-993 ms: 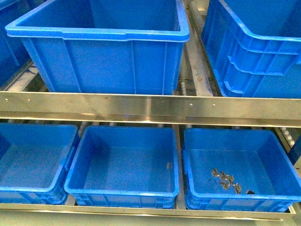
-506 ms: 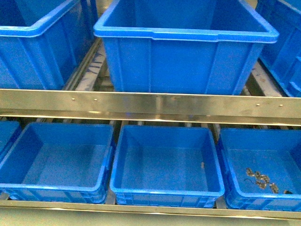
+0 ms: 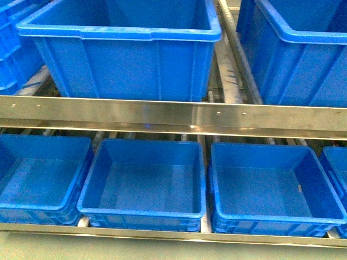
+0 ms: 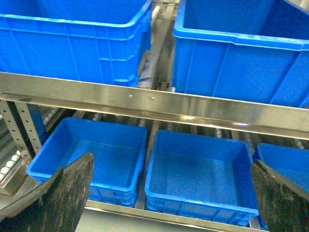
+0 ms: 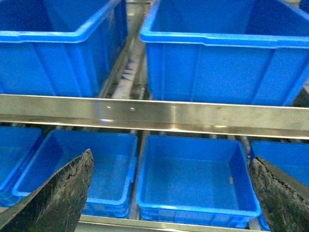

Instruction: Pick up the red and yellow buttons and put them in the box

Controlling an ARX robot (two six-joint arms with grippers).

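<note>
The left gripper [image 4: 171,162] and right gripper [image 5: 170,155] both have their claws spread wide apart. Nearest, three shallow blue crates sit almost rim to rim: left crate [image 3: 38,206], middle crate [image 3: 142,209] and right crate [image 3: 276,221], all with open tops. A tiny speck [image 3: 299,188] lies by the right crate's right wall, too small to name. The red and yellow buttons cannot be made out. A steel rail [image 3: 173,116] crosses above the back rims. Beyond it, two deep crates [image 3: 124,33] stand apart, with a roller track [image 3: 230,65] between them.
</note>
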